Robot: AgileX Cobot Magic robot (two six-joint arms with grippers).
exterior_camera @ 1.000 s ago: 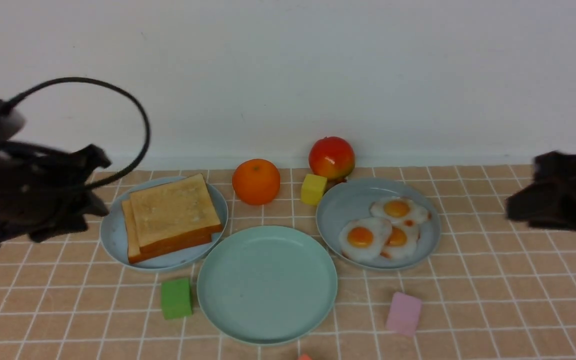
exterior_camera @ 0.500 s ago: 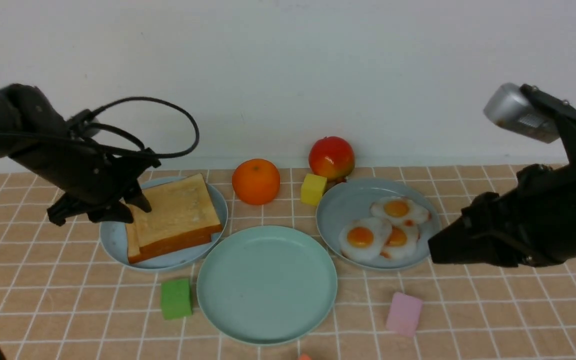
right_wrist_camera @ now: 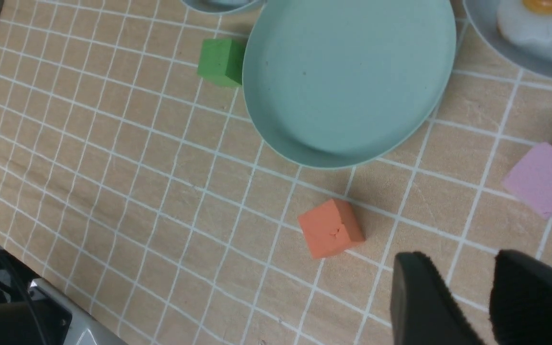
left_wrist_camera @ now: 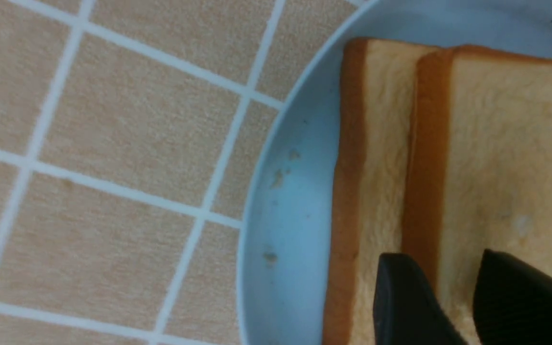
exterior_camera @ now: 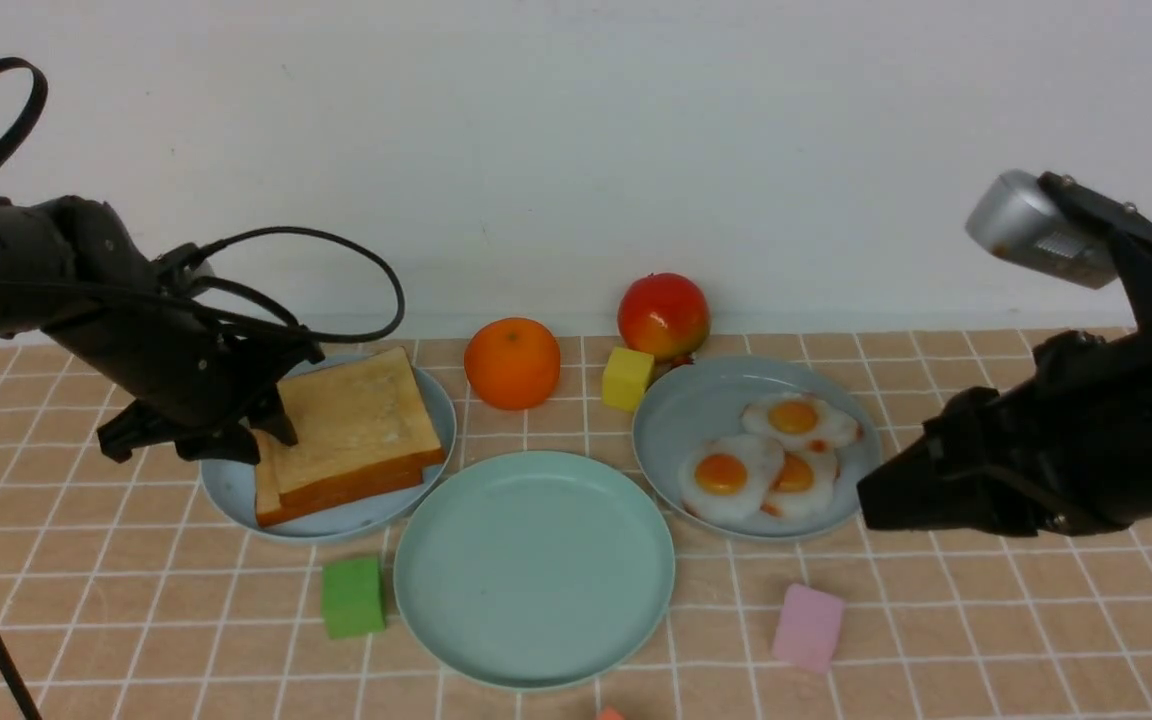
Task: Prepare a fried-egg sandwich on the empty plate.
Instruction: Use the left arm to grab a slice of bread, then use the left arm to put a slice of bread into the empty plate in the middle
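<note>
Two toasted bread slices point(exterior_camera: 356, 420) lie stacked on a light blue plate point(exterior_camera: 226, 480) at the left. My left gripper point(exterior_camera: 261, 436) hangs open over the stack's left edge; its fingers point(left_wrist_camera: 400, 292) stand apart astride the top slice's brown crust point(left_wrist_camera: 427, 143), holding nothing. The empty mint-green plate point(exterior_camera: 534, 570) sits in the front middle, also seen in the right wrist view point(right_wrist_camera: 348, 81). Three fried eggs point(exterior_camera: 726, 475) overlap on a grey-blue plate point(exterior_camera: 696, 400) at the right. My right gripper point(exterior_camera: 868, 505) is open just right of that plate, over bare tiles point(right_wrist_camera: 453, 261).
An orange point(exterior_camera: 512, 362), a red apple point(exterior_camera: 663, 315) and a yellow cube point(exterior_camera: 626, 378) stand behind the plates. A green cube point(exterior_camera: 352, 596) touches the mint plate's left rim. A pink block point(exterior_camera: 808, 627) and an orange cube point(right_wrist_camera: 331, 228) lie in front.
Both arms have swung inward: the left gripper from the far left to the bread's edge, the right from the frame's right edge to beside the egg plate. Both have nearly stopped.
</note>
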